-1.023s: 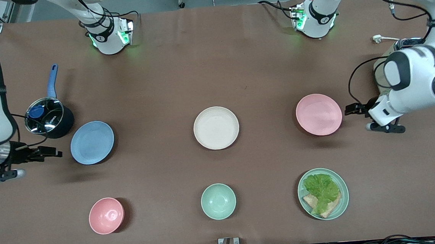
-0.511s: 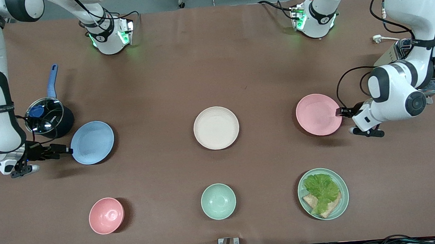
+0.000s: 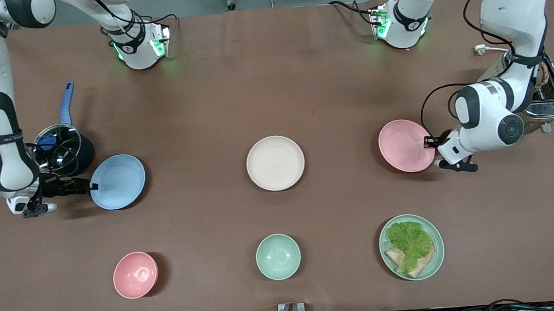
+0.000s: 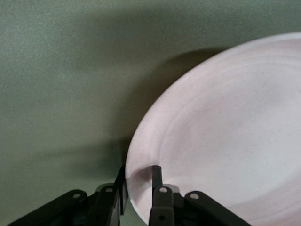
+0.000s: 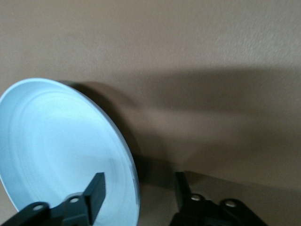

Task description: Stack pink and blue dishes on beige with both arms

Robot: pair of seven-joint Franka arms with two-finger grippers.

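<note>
The pale pink plate [image 3: 405, 145] lies toward the left arm's end of the table. My left gripper [image 3: 429, 141] is low at its rim. In the left wrist view the gripper [image 4: 138, 181] is shut on the pink plate [image 4: 225, 141], one finger inside the rim and one outside. The light blue plate [image 3: 118, 181] lies toward the right arm's end. At its rim, my right gripper [image 3: 90, 186] stands open. Its fingers [image 5: 96, 188] straddle the blue plate [image 5: 56, 146] without touching. The beige plate [image 3: 275, 163] sits bare at mid-table between them.
A dark pot [image 3: 62, 151] with a blue handle stands beside the blue plate, close to the right arm. A toaster [image 3: 543, 95] stands by the left arm. Nearer the camera are a pink bowl [image 3: 135, 274], a mint bowl [image 3: 278, 256] and a mint plate [image 3: 441, 254] with lettuce.
Both grippers have slid in from the table's ends to the plates' rims. The left one has closed on the pink plate, which shifted slightly.
</note>
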